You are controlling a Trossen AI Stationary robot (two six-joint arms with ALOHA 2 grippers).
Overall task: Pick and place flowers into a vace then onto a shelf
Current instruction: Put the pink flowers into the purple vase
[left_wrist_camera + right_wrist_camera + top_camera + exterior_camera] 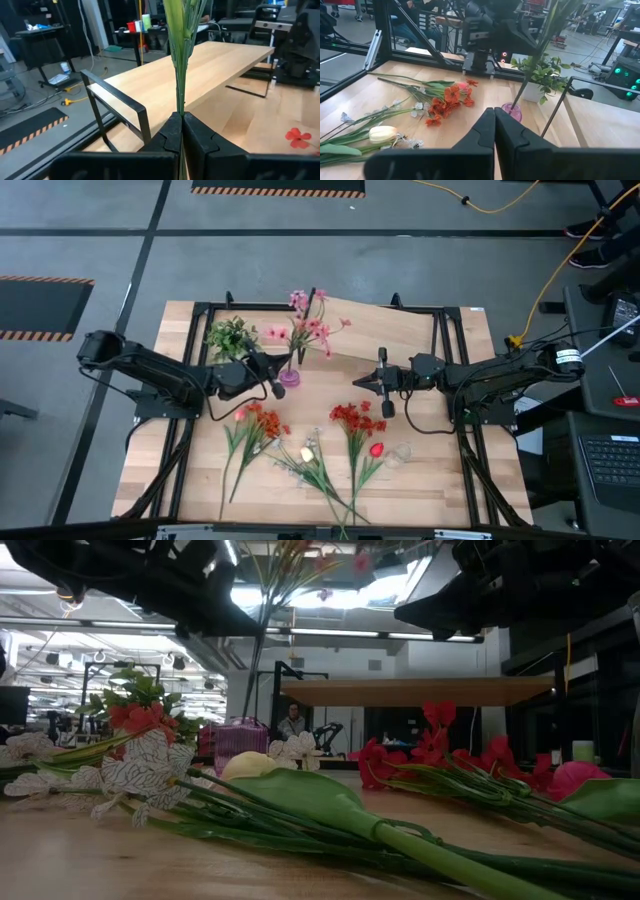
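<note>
The left tool [281,370] is clamped tight on the green stems of the pink flowers [308,326], holding them upright so the stems run down into the small purple vase [289,378], which stands on the counter [430,480] just in front of the shelf [400,335]. The right tool [372,381] hovers near the counter's middle with its 2 fingers pressed together on nothing. More flowers lie flat on the counter: an orange bunch [262,422], a red bunch [357,418] and a white bloom [307,453], while a leafy green plant [231,336] stands left of the vase.
</note>
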